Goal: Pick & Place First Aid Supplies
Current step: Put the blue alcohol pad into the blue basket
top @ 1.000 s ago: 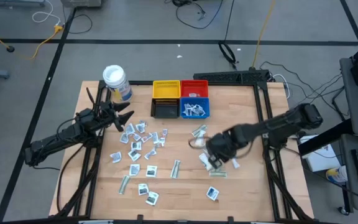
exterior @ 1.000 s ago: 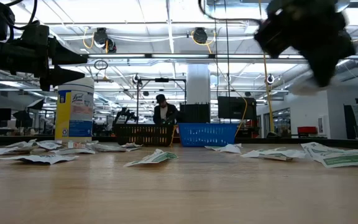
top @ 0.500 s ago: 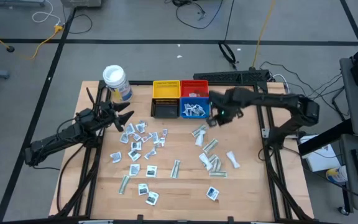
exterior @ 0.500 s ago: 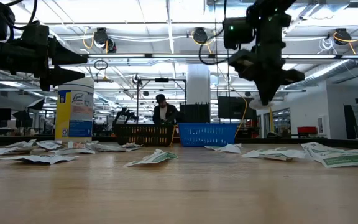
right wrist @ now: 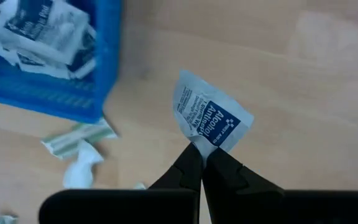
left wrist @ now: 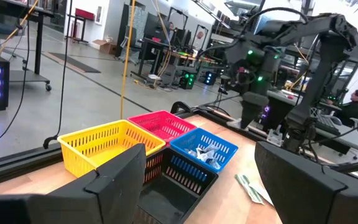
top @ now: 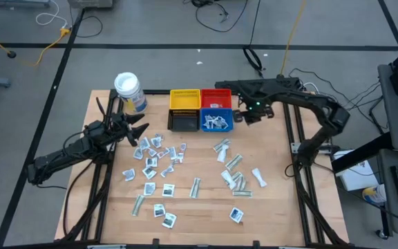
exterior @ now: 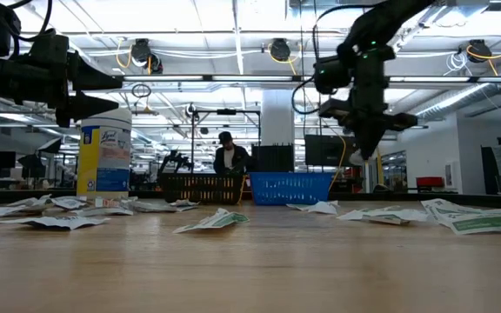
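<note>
From above, the right gripper point(top: 242, 117) hangs just off the right side of the blue bin point(top: 216, 122), near the tabletop's far edge, while loose first aid supplies point(top: 159, 155) lie scattered across the middle of the tabletop point(top: 282, 207). The left gripper point(top: 138, 131) waits over the left part of the scatter with its fingers spread and nothing between them.

At table height, the right gripper point(exterior: 361, 152) is well above the wood, and flat packets point(exterior: 211, 222) lie with curled edges on the plain board; an open workshop with a seated person lies behind.

The left wrist view shows the yellow bin point(left wrist: 101, 144), red bin point(left wrist: 160, 124) and blue bin point(left wrist: 202, 148) side by side, the blue one already holding packets.

The right wrist view shows the fingers closed, pinching an alcohol wipe packet point(right wrist: 211, 119) by one corner, over bare wood just beside the blue bin's wall. It looks feather-light, thin and floppy, its foil likely slick, so a corner or edge pinch suits it, though it may swing or slip.
</note>
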